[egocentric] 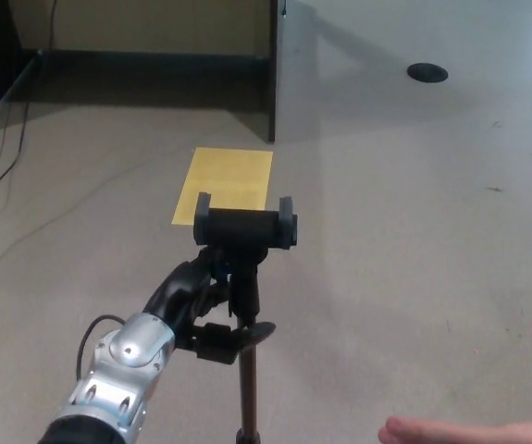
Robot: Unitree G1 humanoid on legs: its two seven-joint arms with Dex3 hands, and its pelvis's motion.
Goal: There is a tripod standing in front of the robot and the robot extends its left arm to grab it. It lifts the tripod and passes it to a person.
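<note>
The tripod (247, 370) stands upright in the lower middle of the head view, a thin dark pole topped by a black phone clamp (245, 227). My left hand (194, 294) is shut on the tripod's neck just under the clamp, with the silver forearm (122, 370) coming in from the lower left. A black finger sticks out low on the hand. A person's open hand (497, 416) waits palm-up at the lower right corner, apart from the tripod. My right hand does not show.
A yellow sheet (226, 186) lies on the grey carpet beyond the tripod. A dark partition edge (273, 69) and a low dark wall stand at the back. Cables (6, 157) trail at the left. A round black floor fitting (427, 74) sits far right.
</note>
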